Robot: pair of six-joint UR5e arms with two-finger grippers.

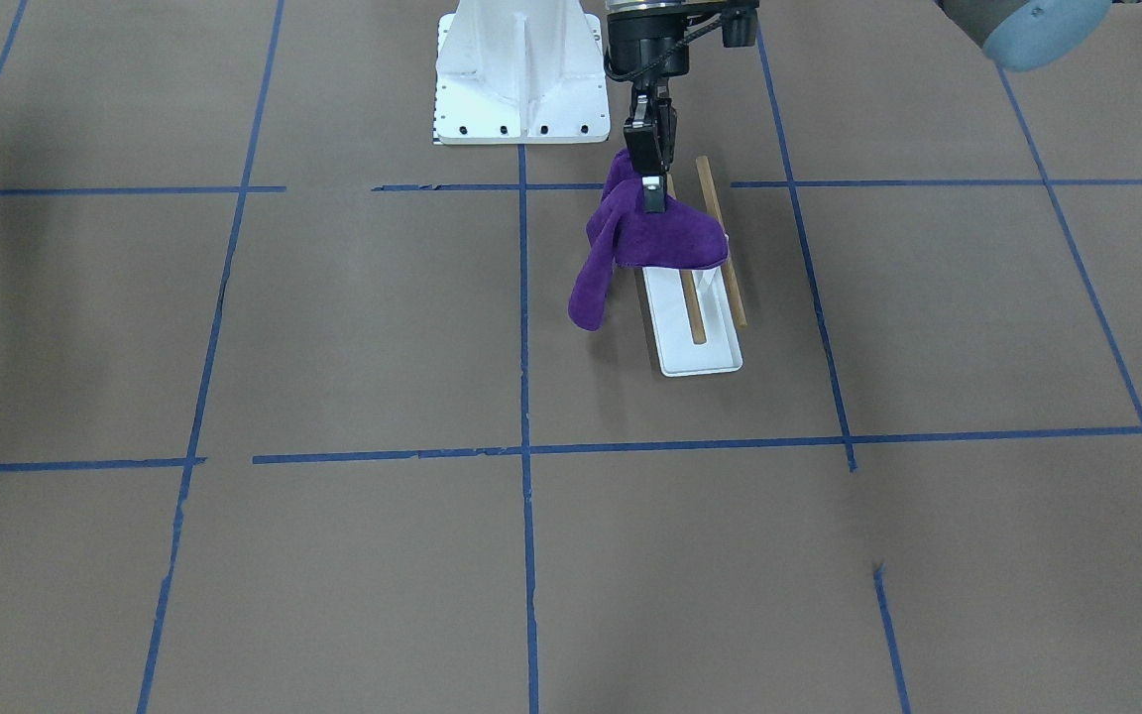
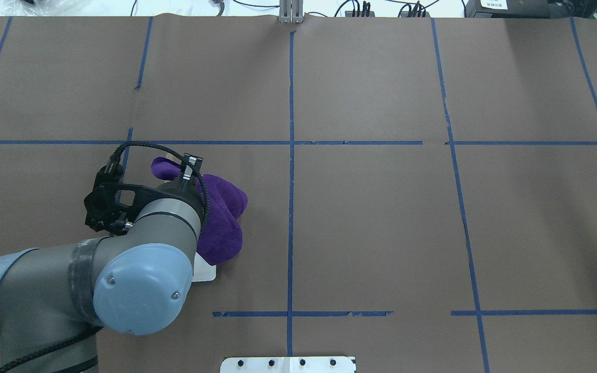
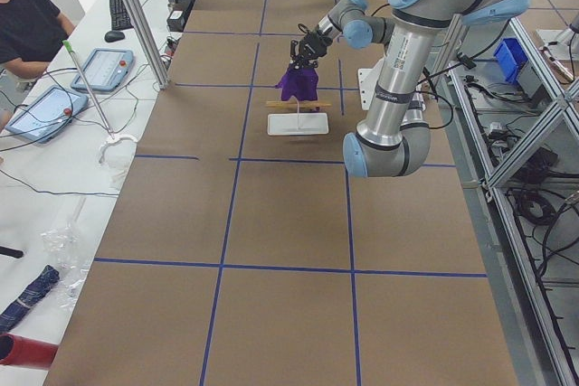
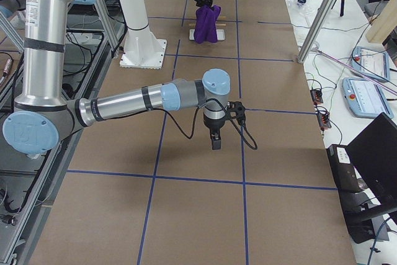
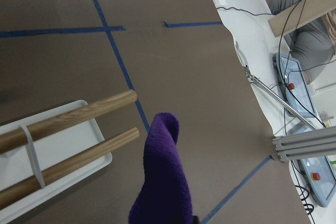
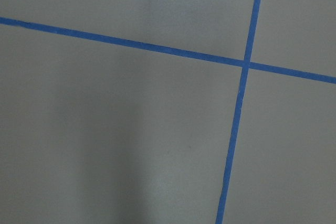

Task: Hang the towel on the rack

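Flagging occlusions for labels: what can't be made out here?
Overhead: rack mostly under left arm and towel; only a base corner shows.
Exterior right: right claw too small to tell open or shut.
Left wrist: left claw out of frame; towel cut by bottom edge.
Front-facing: towel hides whether it rests on dowels.

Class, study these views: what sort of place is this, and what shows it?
Probably a robotics lab workcell: a paper-covered table gridded with blue tape, control tablets on the side bench, and the left gripper pinching a purple towel.
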